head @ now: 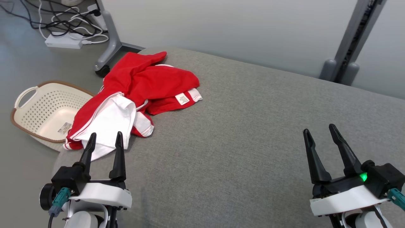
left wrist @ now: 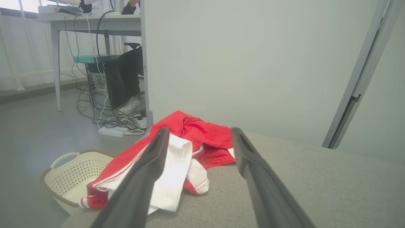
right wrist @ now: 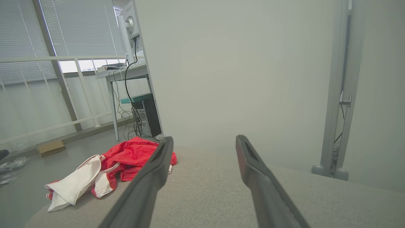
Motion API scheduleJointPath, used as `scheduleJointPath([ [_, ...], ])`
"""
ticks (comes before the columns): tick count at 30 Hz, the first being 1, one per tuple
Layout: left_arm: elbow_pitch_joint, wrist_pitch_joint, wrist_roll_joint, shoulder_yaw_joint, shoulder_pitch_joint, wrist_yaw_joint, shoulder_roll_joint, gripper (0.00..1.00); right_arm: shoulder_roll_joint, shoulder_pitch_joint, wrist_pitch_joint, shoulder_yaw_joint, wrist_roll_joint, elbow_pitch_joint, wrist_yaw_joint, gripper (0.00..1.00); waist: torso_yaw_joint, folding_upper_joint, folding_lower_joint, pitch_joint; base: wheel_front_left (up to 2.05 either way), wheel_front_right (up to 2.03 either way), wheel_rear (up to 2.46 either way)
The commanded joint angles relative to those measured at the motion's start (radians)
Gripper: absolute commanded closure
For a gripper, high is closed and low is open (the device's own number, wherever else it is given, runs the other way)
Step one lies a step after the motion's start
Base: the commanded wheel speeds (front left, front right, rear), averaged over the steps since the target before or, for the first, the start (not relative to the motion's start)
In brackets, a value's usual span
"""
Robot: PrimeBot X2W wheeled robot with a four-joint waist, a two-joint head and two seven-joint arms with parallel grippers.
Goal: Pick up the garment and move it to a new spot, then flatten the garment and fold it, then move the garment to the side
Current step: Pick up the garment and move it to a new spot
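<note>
Pale wall [head: 221, 28], grey floor [head: 19, 57], desk [left wrist: 79, 23] beside blinded windows [right wrist: 79, 28].

We see soft, even daylight in the head view, with faint shadows. In both wrist views the window [right wrist: 85, 65] glares white, a milky haze washes the wall [right wrist: 237, 63], straight lines bow near the edges, and the near fingers [left wrist: 139, 186] blur
</note>
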Motion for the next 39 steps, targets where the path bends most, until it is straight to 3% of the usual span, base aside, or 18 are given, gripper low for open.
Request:
scheduleJointPath([
  [1, -0.002, -0.004, -0.003, 0.004, -0.016, 0.006, 0.003, 0.00, -0.006, -0.015, -0.006, 0.001, 0.008, 0.004, 0.005, 0.00, 0.033, 0.0000, 0.0000, 0.009, 0.00, 0.00, 0.00],
  [17, 0.003, -0.004, -0.009, 0.007, -0.007, 0.004, 0.003, 0.00, -0.008, -0.013, -0.006, 0.028, 0.013, 0.012, 0.005, 0.00, 0.102, 0.0000, 0.0000, 0.009, 0.00, 0.00, 0.00],
  [39, -0.002, -0.004, -0.022, 0.016, -0.014, -0.005, 0.003, 0.00, -0.018, -0.011, -0.006, 0.062, 0.019, 0.021, 0.005, 0.00, 0.097, 0.0000, 0.0000, 0.007, 0.00, 0.00, 0.00],
])
